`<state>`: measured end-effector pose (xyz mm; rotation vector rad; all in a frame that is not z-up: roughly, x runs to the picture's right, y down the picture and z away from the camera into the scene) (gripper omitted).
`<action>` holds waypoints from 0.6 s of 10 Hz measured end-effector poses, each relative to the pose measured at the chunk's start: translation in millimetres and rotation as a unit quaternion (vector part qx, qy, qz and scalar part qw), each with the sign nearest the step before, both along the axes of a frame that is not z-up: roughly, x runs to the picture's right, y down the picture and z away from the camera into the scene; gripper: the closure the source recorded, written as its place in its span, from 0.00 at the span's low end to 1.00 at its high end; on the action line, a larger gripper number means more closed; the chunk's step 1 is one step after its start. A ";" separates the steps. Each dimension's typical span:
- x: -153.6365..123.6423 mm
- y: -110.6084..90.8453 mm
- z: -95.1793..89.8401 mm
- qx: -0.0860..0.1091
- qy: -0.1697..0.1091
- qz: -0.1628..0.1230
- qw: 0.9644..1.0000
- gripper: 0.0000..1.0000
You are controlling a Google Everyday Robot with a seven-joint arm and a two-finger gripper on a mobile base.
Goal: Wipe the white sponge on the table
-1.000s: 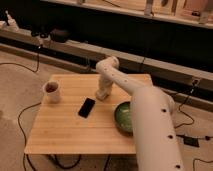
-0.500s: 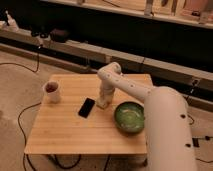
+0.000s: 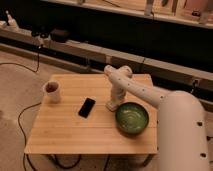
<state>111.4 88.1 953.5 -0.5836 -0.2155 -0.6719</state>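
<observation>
Pressing white sponge [image 3: 112, 106] on table [image 3: 65, 135] | end effector [image 3: 114, 101] closed on it | no readable writing

A flat black rectangular phone [image 3: 86, 107] lies near the middle, a white cup with dark contents [image 3: 52, 91] stands at the left, and a round green bowl [image 3: 132, 118] sits at the right.

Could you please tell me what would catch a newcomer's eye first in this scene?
The big white robot arm sweeps in from the right, its claw pressed down shut at the middle of the light bamboo-plank table. Beside it sits a round green bowl, with a flat black phone to the left and a white cup further left.
</observation>
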 end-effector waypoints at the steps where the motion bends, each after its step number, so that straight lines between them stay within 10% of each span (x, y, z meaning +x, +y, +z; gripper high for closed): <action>1: 17.7 -5.3 1.3 0.006 0.019 0.005 1.000 0.62; 6: 28.2 -51.6 19.2 0.044 0.043 0.010 0.998 0.62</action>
